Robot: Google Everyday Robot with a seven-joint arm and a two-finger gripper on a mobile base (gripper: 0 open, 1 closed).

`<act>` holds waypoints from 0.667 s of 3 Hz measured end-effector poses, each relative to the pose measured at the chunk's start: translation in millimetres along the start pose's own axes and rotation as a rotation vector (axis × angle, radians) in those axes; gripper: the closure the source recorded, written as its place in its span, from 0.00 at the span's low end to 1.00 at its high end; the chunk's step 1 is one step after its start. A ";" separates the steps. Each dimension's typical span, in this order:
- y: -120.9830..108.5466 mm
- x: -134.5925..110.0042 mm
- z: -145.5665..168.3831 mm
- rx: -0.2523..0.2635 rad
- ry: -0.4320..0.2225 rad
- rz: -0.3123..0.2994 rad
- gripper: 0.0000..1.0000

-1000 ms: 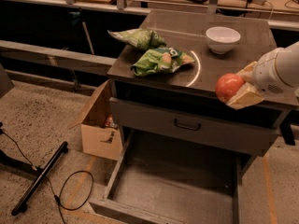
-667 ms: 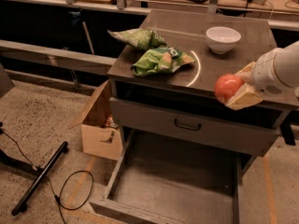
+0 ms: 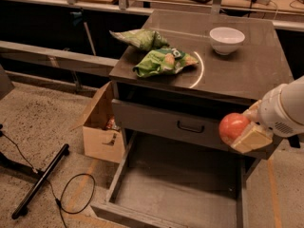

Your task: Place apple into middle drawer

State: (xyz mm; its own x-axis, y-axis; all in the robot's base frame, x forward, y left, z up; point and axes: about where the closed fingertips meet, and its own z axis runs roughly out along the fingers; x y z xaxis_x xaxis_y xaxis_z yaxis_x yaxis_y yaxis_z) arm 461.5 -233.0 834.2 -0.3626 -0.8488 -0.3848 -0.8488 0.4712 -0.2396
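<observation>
the gripper hangs at the right side of the cabinet, at the end of a white arm that comes in from the right edge, and its jaws are pinching the apple. the apple sits at the left tip of the gripper, bulging out past the jaws toward the left: one tan finger lies against its lower right side, and the other shows only as a sliver behind its upper right side, so most of the red-orange skin is bare to the camera. the apple is in the air, seen against the right end of the closed drawer front with the small dark handle, just below the edge of the cabinet top. beneath it the middle drawer is pulled out, its flat grey floor bare, and the apple hangs over the drawer's back right part, well clear of the floor. on the cabinet top a white bowl stands toward the back right, and two green snack bags lie at the left, one behind the other. an open cardboard box stands on the floor just left of the cabinet, with a black cable and a black bar farther left.
</observation>
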 end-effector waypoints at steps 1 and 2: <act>51.4 8.9 12.1 -0.087 -0.020 0.050 1.00; 106.4 1.4 52.2 -0.173 -0.106 0.111 1.00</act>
State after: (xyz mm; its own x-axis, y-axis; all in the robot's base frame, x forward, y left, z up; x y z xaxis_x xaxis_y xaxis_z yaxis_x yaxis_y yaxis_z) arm 390.8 -171.5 761.7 -0.4230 -0.7598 -0.4937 -0.8625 0.5047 -0.0378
